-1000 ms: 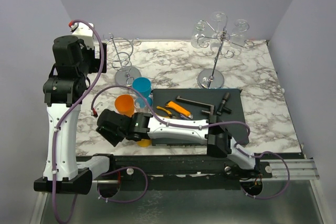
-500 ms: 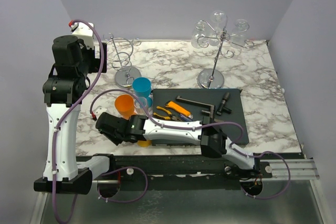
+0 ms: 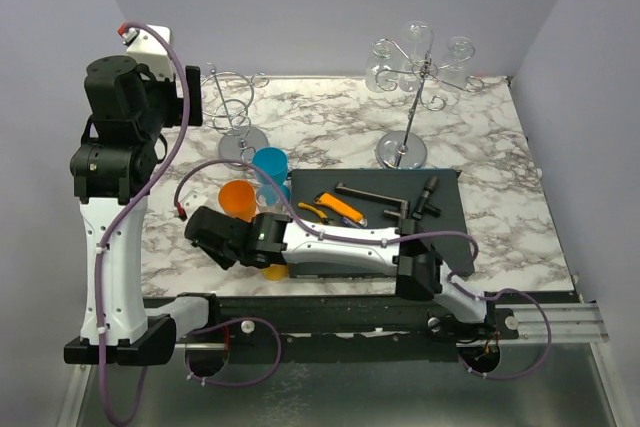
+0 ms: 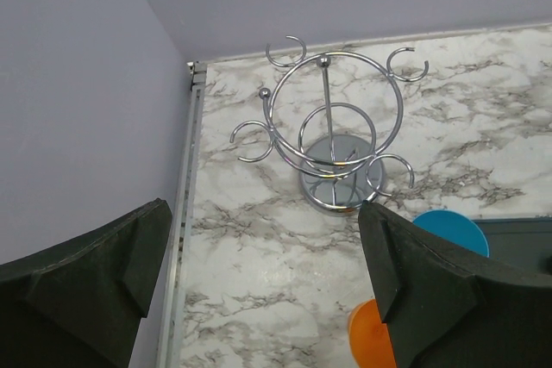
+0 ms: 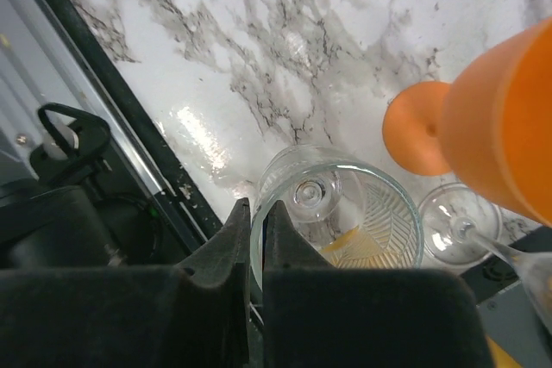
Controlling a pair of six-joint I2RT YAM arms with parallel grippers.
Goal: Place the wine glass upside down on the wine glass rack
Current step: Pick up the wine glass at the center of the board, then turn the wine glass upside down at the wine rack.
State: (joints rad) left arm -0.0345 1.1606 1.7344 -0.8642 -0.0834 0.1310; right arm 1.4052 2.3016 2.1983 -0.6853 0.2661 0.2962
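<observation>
A clear wine glass (image 5: 379,180) stands upright on the marble near the table's front edge, seen from above in the right wrist view. My right gripper (image 5: 257,213) is shut on its rim, one finger inside the bowl and one outside. From the top view the right gripper (image 3: 222,239) reaches left and covers the glass. An empty chrome wine glass rack (image 4: 332,118) stands at the back left (image 3: 235,112). My left gripper (image 4: 263,213) hangs open and empty above the marble beside that rack (image 3: 190,107).
A second rack (image 3: 415,77) at the back right carries several hanging glasses. An orange cup (image 3: 237,199) and a blue cup (image 3: 268,162) stand close to the held glass. Another clear glass's foot (image 5: 457,234) lies beside it. A black mat (image 3: 440,237) holds pliers (image 3: 335,209) and hex keys.
My right gripper's fingers have closed onto the wine glass rim. The left arm has shifted a little up and to the left, still open.
</observation>
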